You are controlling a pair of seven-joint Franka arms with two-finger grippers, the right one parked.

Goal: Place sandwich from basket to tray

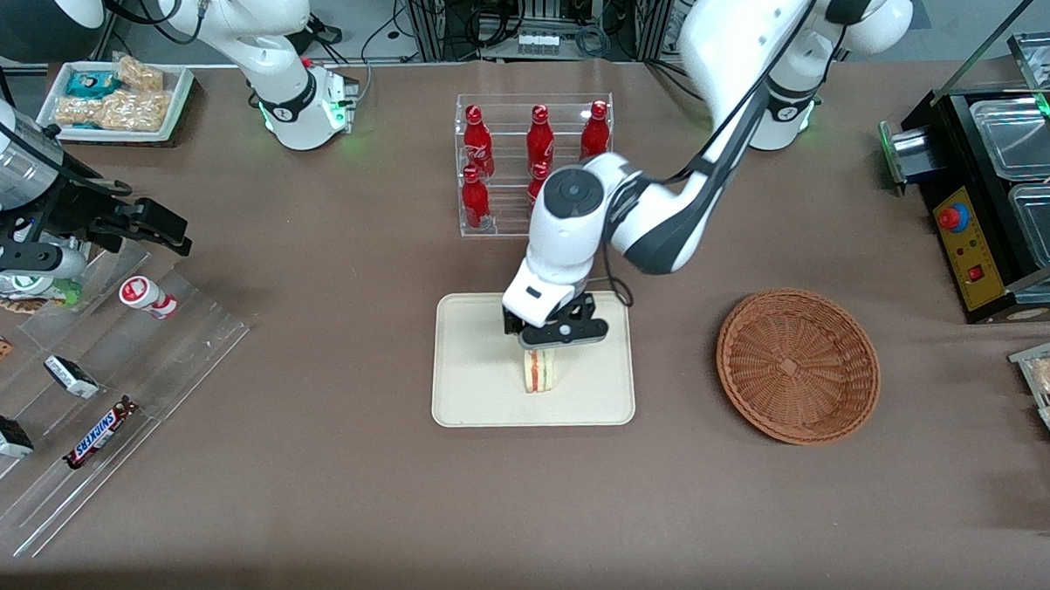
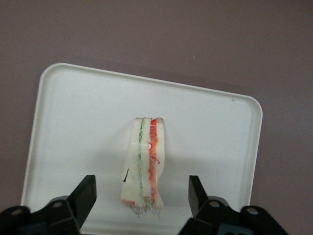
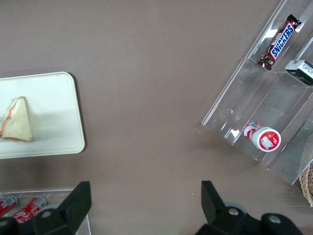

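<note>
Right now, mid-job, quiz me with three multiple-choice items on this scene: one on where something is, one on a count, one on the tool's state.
1. Where is the sandwich?
A. In the basket
B. Standing on the tray
C. On the bare table

2. How many red bottles show in the clear rack?
A. Two
B. Nine
C. Five

3. How is the tool set?
A. Open, fingers well above the sandwich without touching it
C. Shut on the sandwich
B. Shut on the basket's rim

Answers:
1 B: the wedge stands on the cream tray, and the basket, toward the working arm's end of the table, holds nothing.
2 C: three bottles stand in the row farther from the front camera, two nearer.
3 A: the wrist view shows clear gaps between both fingers and the bread.
</note>
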